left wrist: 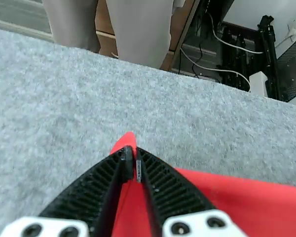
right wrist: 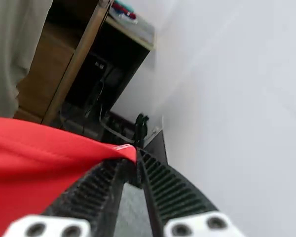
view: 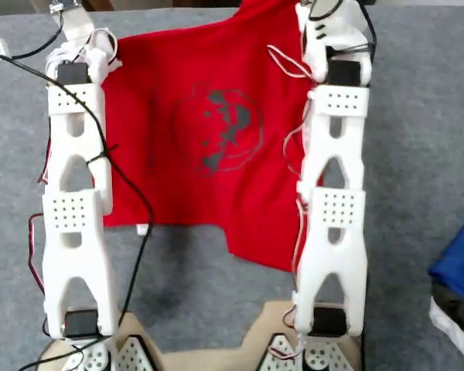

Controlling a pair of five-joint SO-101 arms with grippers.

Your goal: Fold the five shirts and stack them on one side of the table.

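Your left claw and right claw each pinch a far corner of the red shirt. Grey desk borders the shirt, with blue clothes at the desk's edge beyond its right side.

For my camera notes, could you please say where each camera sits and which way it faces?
High view: overhead, facing down on table and red shirt; both arms show.
Left wrist view: on left arm, facing across the table; left hand shut on the shirt's corner.
Right wrist view: on right arm, tilted up at a wall; right hand shut on the shirt.
All share the shirt.
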